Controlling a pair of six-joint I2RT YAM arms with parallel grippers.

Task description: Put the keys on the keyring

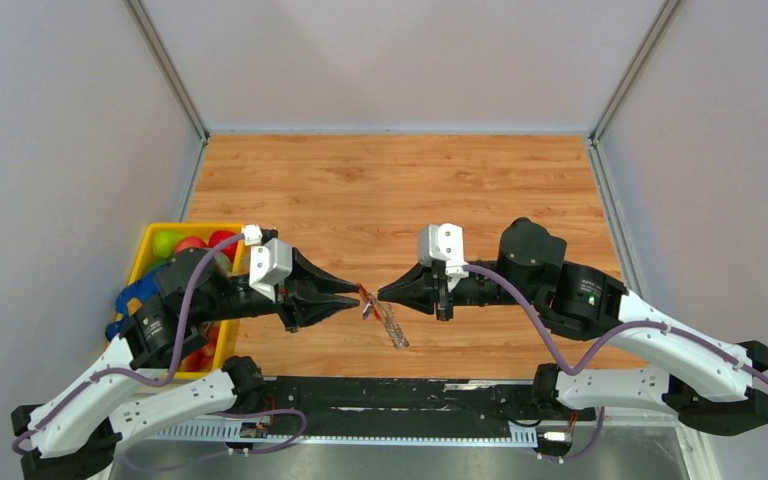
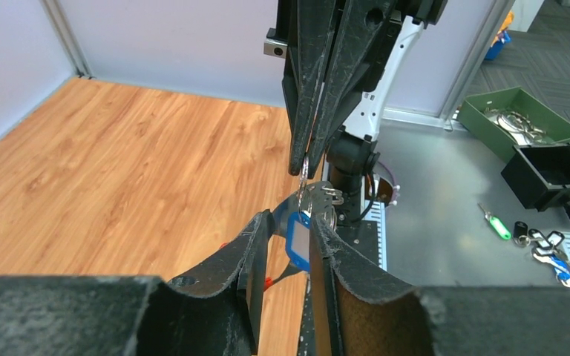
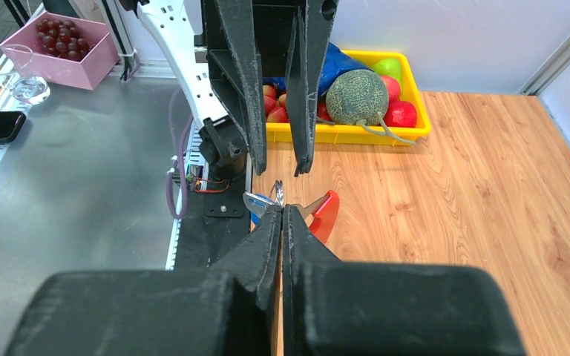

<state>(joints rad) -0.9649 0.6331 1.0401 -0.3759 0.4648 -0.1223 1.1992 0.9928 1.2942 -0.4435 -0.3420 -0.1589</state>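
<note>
The keyring shows as a red loop with its glittery piece hanging below, held in the air between both grippers. My right gripper is shut on it. In the right wrist view the red loop sticks out just right of the closed tips. The keys hang as small silvery pieces above their blue tag. The tag lies just beyond the fingertips of my left gripper. That gripper is open.
A yellow bin of fruit, with a melon in it, stands at the table's left edge. On the metal bench are a green tray, a black box, loose tagged keys and a pink box of grapes. Walls enclose three sides.
</note>
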